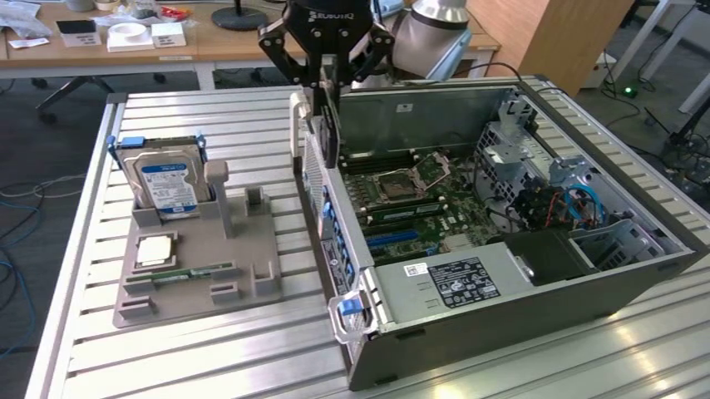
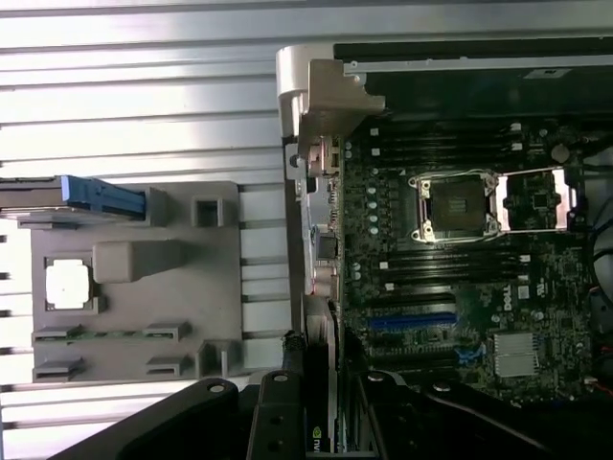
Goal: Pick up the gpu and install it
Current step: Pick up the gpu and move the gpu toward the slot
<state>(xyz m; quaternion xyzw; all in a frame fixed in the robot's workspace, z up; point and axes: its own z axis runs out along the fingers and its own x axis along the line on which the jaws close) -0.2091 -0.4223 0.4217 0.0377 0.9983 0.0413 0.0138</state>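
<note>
With my black gripper (image 1: 325, 85) I am pinching the flat, thin gpu (image 1: 322, 129) between clamped jaws, upright over the open grey sheet-metal computer case (image 1: 500, 307). At the case's nine o'clock in the exterior view, a blocky grey plastic tray (image 1: 249, 249) is lying.

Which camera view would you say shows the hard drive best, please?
The exterior view: the hard drive stands upright in the grey holder, its blue-white label facing the camera. The wrist view catches it edge-on, mostly its blue rail.

Arm (image 1: 435, 21) upright, gripper (image 1: 325, 87) pointing down above computer case (image 1: 500, 307) wall, jaws clamped on gpu (image 1: 322, 137).
</note>
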